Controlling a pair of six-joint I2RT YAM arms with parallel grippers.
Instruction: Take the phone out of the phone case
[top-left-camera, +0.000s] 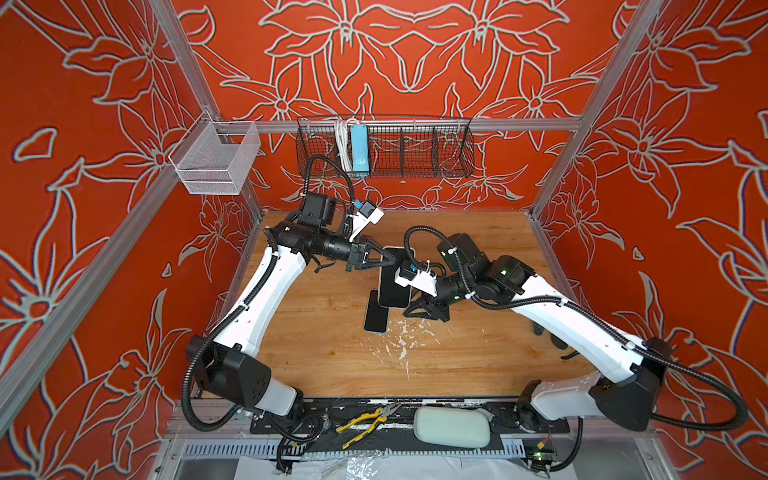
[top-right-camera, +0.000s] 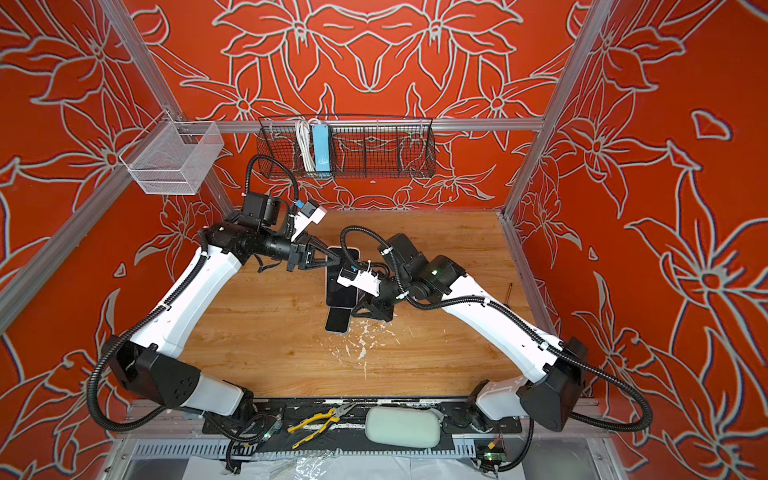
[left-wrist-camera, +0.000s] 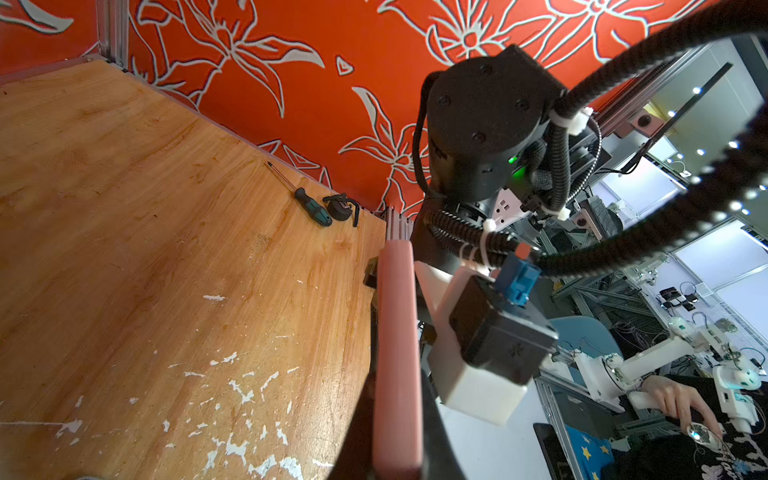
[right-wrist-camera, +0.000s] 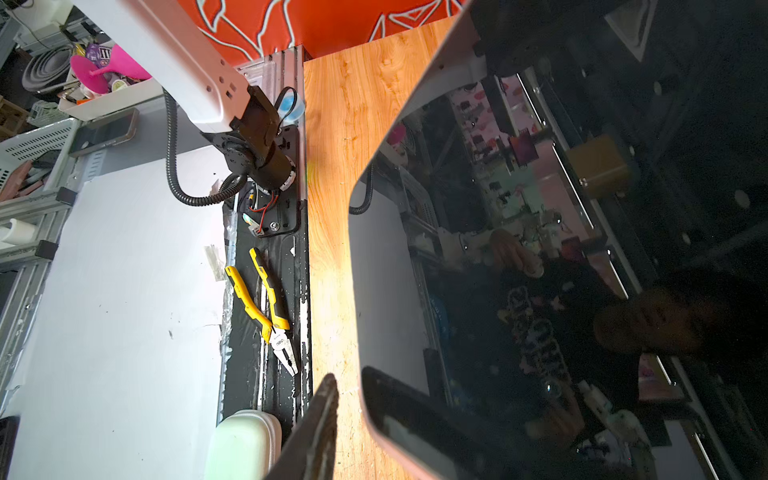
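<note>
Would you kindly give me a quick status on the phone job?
Left gripper shut on pink phone case edge. Right gripper at its lower corner, grip unclear. Phone in case, raised. Second dark handset flat beneath.

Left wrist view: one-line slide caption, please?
Left gripper pinches the edge of the pink case over the table; right arm close beside, screwdriver by the wall.
</note>
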